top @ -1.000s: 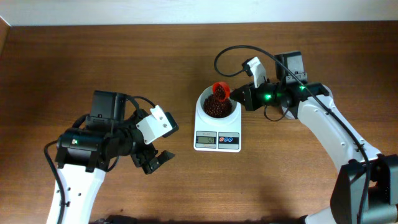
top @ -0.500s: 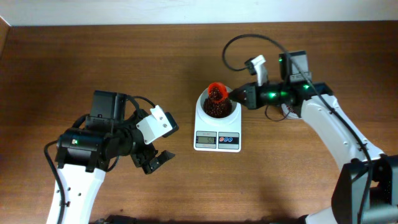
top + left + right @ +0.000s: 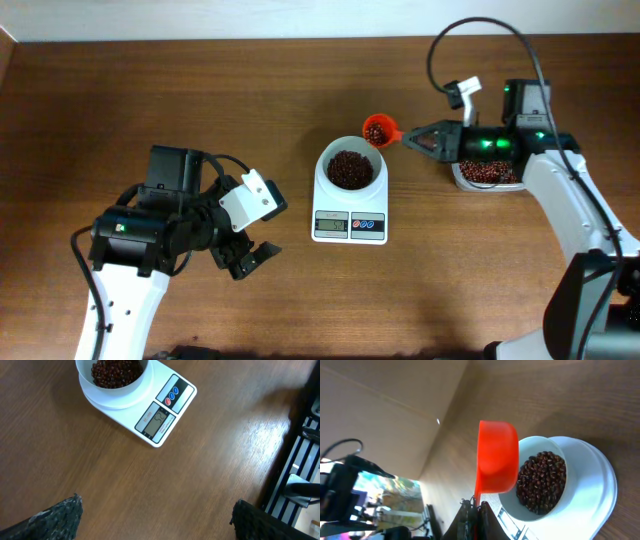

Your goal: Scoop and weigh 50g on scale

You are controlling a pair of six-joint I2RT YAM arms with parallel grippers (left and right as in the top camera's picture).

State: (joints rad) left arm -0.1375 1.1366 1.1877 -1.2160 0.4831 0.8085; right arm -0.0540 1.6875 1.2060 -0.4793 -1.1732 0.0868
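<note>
Red scoop (image 3: 378,131) pinched in right tool (image 3: 408,139) — just beside the scale (image 3: 349,213); left tool (image 3: 252,260) spread, apart.

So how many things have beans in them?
3. The white bowl on the scale, the orange scoop held beside it by the right end effector, and the tub at the right, partly hidden under that arm.
</note>
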